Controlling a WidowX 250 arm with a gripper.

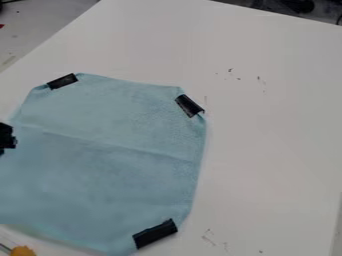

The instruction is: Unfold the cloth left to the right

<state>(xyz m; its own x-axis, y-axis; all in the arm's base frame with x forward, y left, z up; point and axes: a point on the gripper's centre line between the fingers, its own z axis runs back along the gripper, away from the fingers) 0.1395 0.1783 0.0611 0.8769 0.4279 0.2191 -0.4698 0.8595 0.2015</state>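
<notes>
Cloth lies spread, creased, on table, left of centre. Looks light, limp; may bunch if pushed. I'd grasp at black tab, probably stiffer. Gripper at left edge; can't tell if clenched.

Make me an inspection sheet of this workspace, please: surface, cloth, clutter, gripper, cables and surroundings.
Surface: white tabletop, with small dark marks right of the cloth
Job's things: blue cloth, spread out, a crease across it; black patches at three corners
Clutter: orange-yellow object, bottom left
Gripper: black gripper, left edge, at the cloth's left side
Cables: nothing seen for certain
Surroundings: dark objects beyond the table, upper right
</notes>
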